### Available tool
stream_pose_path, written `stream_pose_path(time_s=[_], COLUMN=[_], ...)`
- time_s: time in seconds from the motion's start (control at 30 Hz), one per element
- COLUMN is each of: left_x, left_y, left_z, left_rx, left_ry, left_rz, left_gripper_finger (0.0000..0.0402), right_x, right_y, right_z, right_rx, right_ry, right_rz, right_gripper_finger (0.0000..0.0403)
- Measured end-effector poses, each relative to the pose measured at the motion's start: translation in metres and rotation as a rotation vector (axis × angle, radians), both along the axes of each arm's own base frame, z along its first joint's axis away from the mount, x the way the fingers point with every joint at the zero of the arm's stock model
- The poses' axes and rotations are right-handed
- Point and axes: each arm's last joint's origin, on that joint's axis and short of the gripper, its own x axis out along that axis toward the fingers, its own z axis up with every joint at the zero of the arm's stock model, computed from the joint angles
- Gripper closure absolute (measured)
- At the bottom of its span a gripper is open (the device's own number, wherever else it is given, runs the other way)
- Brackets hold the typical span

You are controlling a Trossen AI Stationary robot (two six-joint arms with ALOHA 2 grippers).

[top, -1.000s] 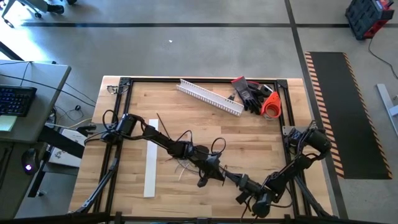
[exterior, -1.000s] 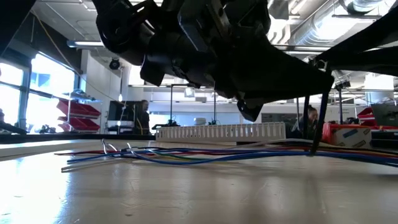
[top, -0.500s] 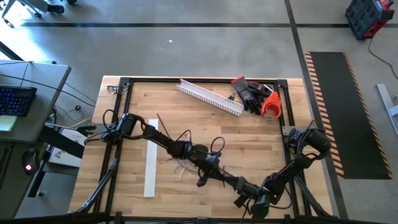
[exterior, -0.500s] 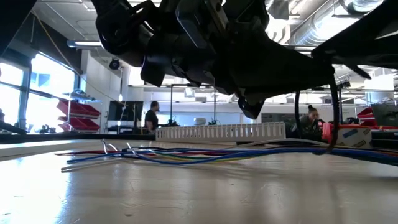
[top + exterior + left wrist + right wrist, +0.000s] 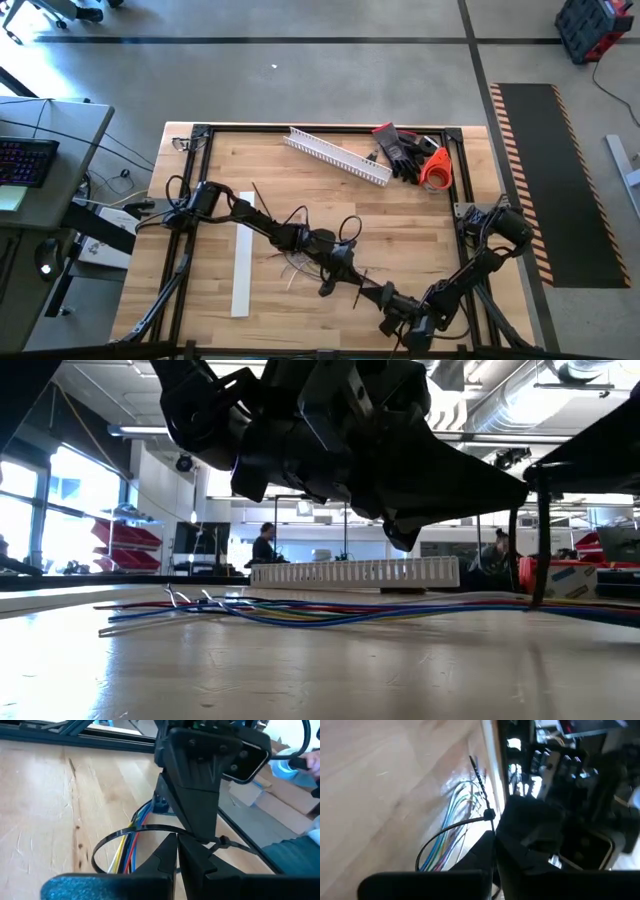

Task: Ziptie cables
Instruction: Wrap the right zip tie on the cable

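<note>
Lying loose on the table just ahead of the two arms, the cables are passing through a single black zip tie, whose loop is standing wide around them and not yet gripping them. Both pincers are meeting near the table's middle front. The left gripper is pinching its fingers together on the tie strap beside the head, and the right gripper is likewise clamping on the tie. Compared with a second ago, the right gripper is sitting slightly lower, and in the low view the upright tie tail is standing further along. By my judgement, the strap is being drawn through and cinching is under way but not finished. Counting: one cable bundle of several coloured wires, one zip tie, two grippers, one white slotted channel, one flat white strip and one orange roll at the far edge.
</note>
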Motion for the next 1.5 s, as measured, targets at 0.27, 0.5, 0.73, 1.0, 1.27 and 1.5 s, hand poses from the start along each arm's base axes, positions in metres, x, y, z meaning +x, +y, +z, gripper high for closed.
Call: stream_pose_path(time_s=[0.27, 0.5, 0.73, 1.0, 1.27, 1.5], left_x=[-0.007, -0.015, -0.022, -0.022, -0.024, -0.018], left_y=[-0.002, -0.002, -0.014, -0.018, -0.033, -0.038], left_z=[0.017, 0.034, 0.039, 0.041, 0.046, 0.048], left_rx=[0.115, 0.269, 0.469, 0.754, 1.005, 1.119], left_ry=[-0.009, -0.016, -0.126, -0.141, -0.294, -0.480], left_rz=[-0.124, -0.126, -0.231, -0.424, -0.543, -0.562], left_gripper_finger=[0.0401, 0.0401, 0.0398, 0.0327, 0.0242, 0.0212], right_x=[-0.013, -0.021, -0.001, 0.023, 0.012, -0.004], right_y=[0.006, 0.011, 0.033, 0.031, 0.043, 0.051], right_z=[-0.004, -0.005, 0.026, 0.063, 0.073, 0.073], right_rx=[0.269, 0.539, 0.962, 1.312, 1.413, 1.506], right_ry=[-0.061, -0.142, -0.135, 0.110, 0.071, 0.019], right_rz=[-0.049, -0.128, -0.271, -0.685, -0.765, -0.839], right_gripper_finger=[0.0323, 0.0237, 0.0211, 0.0210, 0.0210, 0.0210])
